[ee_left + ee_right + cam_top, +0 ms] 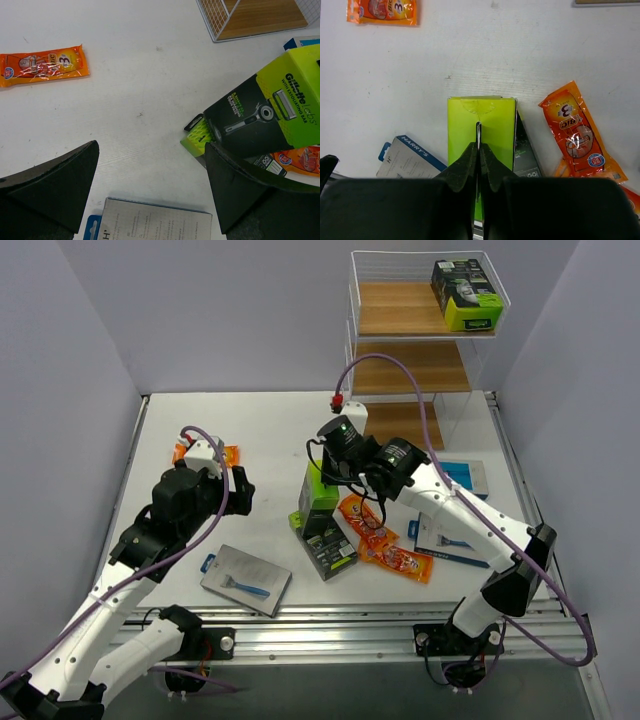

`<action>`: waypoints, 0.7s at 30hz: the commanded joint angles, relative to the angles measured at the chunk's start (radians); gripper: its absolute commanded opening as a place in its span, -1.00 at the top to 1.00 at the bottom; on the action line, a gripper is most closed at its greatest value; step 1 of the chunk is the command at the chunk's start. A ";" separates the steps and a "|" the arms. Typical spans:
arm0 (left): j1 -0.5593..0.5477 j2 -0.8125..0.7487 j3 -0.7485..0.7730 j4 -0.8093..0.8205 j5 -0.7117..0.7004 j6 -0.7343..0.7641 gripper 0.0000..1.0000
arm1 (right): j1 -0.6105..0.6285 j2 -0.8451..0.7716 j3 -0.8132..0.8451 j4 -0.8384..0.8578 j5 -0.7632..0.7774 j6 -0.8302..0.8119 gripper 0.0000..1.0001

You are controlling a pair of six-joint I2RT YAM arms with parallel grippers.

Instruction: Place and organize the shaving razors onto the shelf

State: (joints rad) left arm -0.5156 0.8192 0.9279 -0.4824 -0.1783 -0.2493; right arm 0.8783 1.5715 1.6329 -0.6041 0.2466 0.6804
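The right gripper point(478, 150) pinches tight on a thin flap atop the black-and-lime-green box point(495, 125) directly beneath it, orange packets point(575, 132) lying just to its right, while the left gripper point(150, 185) hangs wide open above the white table point(150, 75), the shelf point(395, 305) well beyond both.

White table point(270, 430) (faintly scuffed) between plain pale grey walls point(220, 310), aluminium rail point(330, 625) along near edge
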 commanded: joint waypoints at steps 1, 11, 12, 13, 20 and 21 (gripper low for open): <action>-0.003 -0.003 0.003 0.028 0.000 0.016 -0.91 | -0.032 -0.112 0.071 0.036 0.053 0.039 1.00; -0.003 -0.003 0.003 0.027 -0.004 0.016 -0.91 | -0.145 -0.214 0.097 0.116 0.043 0.111 1.00; -0.003 -0.003 0.003 0.025 -0.004 0.016 -0.91 | -0.150 -0.225 0.094 0.127 0.068 0.119 1.00; -0.003 -0.003 0.003 0.025 -0.004 0.016 -0.91 | -0.159 -0.250 0.093 0.150 0.075 0.126 1.00; -0.003 -0.011 0.003 0.025 -0.006 0.016 -0.91 | -0.200 -0.335 0.088 0.263 0.132 0.185 1.00; -0.003 -0.011 0.003 0.027 -0.006 0.016 -0.91 | -0.205 -0.347 0.091 0.273 0.137 0.189 1.00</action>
State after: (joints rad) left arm -0.5156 0.8192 0.9279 -0.4824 -0.1787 -0.2493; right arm 0.6918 1.2915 1.6745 -0.4961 0.3141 0.8238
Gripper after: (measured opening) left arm 0.956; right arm 0.004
